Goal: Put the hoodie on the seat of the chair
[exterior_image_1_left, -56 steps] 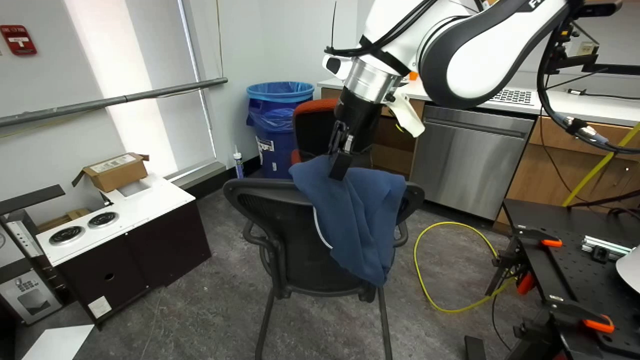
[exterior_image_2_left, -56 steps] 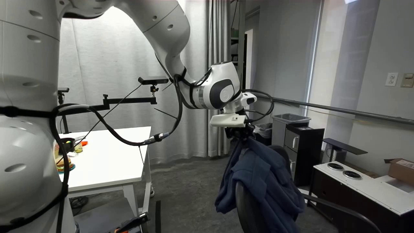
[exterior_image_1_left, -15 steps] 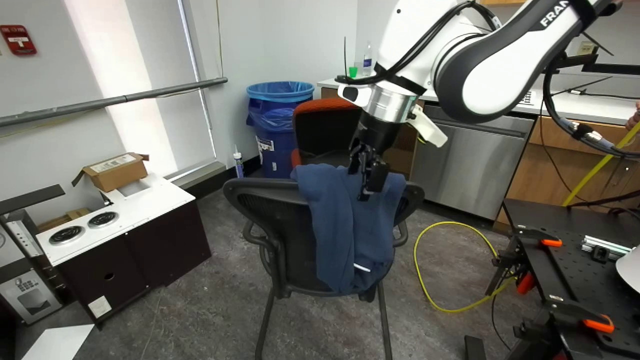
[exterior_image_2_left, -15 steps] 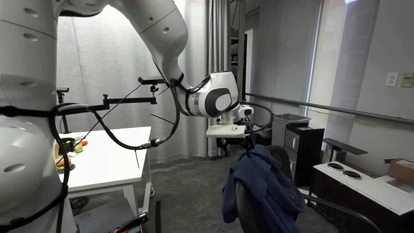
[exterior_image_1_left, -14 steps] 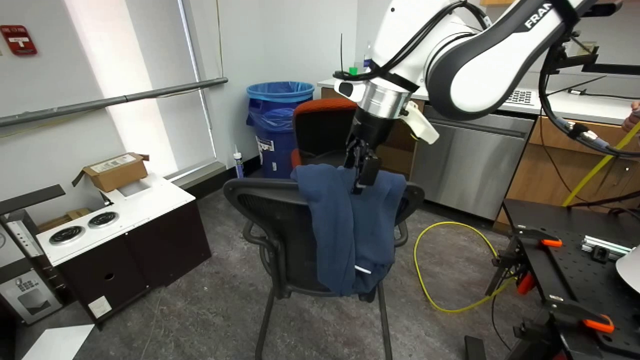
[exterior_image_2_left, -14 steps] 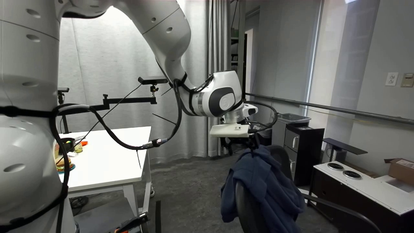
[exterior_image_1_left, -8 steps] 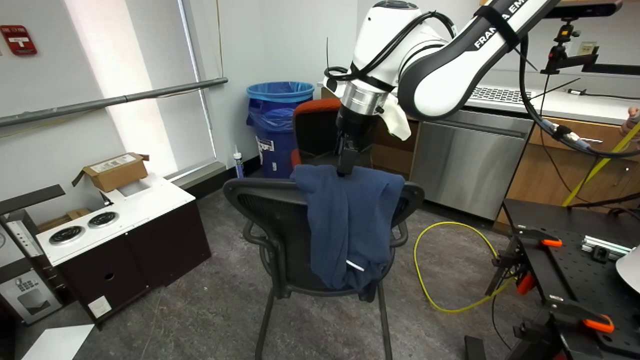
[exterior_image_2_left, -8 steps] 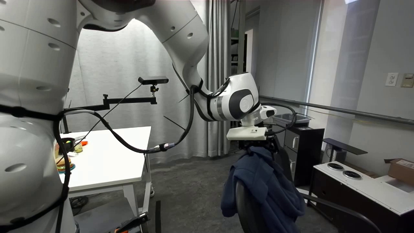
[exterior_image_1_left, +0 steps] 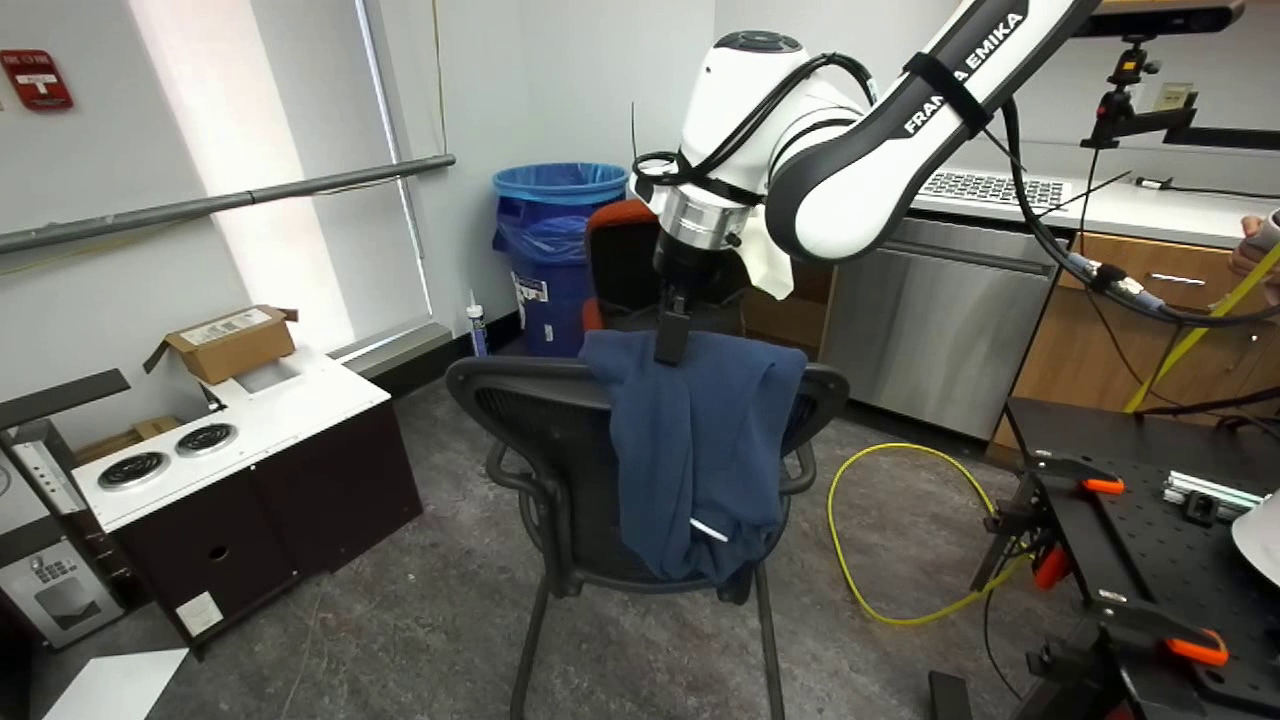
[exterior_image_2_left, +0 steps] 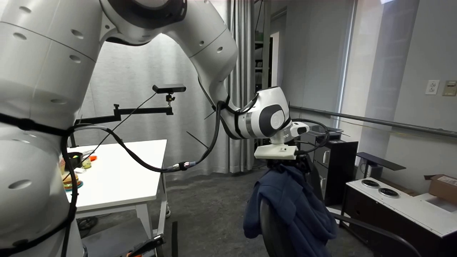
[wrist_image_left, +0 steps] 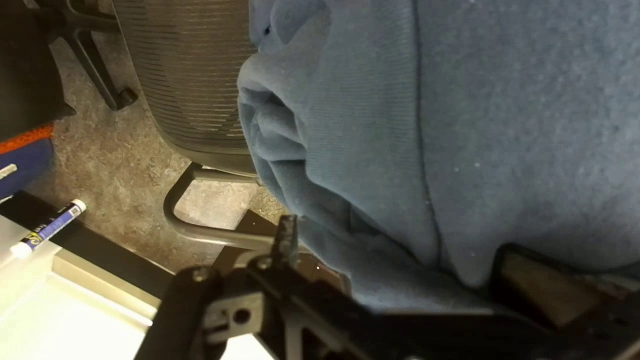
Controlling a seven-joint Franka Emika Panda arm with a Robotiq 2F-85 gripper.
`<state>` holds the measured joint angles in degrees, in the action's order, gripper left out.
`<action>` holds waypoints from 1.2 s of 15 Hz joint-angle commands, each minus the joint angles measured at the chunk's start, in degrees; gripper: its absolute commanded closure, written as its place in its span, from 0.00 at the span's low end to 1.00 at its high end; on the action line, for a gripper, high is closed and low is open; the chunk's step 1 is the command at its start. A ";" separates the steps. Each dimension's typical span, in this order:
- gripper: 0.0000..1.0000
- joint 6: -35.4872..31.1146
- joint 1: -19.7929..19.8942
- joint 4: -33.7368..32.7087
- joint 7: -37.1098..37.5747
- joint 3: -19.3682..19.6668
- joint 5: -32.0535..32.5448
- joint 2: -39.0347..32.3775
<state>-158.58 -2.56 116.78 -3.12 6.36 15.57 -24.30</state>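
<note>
Hoodie (exterior_image_1_left: 705, 450), under a claw (exterior_image_1_left: 673, 345) spread wide and pinching nothing, is draped over the backrest (exterior_image_1_left: 560, 445) of the chair (exterior_image_1_left: 598, 535), hanging down the near face in an exterior view; gripping, lifting and laying it on the far-side seat (wrist_image_left: 185, 75) seem left to do.

The navy-blue hoodie (exterior_image_1_left: 735, 430) hangs in folds over the mesh backrest (exterior_image_1_left: 560, 425) of the black chair (exterior_image_1_left: 590, 505), draping down both faces, a white strip (exterior_image_1_left: 709, 530) showing low on it.

Grey mottled floor (exterior_image_1_left: 430, 620), pale walls (exterior_image_1_left: 600, 80), grey curtain (exterior_image_2_left: 125, 71), white table (exterior_image_2_left: 125, 185)
</note>
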 commanded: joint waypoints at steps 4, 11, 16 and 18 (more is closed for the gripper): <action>0.57 1.16 -2.17 -4.28 4.42 2.62 2.00 -3.29; 1.00 1.30 -3.01 -3.97 4.64 2.27 2.39 -2.75; 1.00 1.35 -2.96 -3.27 3.72 1.34 1.69 -2.29; 1.00 0.98 -3.10 -2.90 3.57 1.23 1.89 -2.05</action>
<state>-157.39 -5.62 114.63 -0.35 7.23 15.77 -24.96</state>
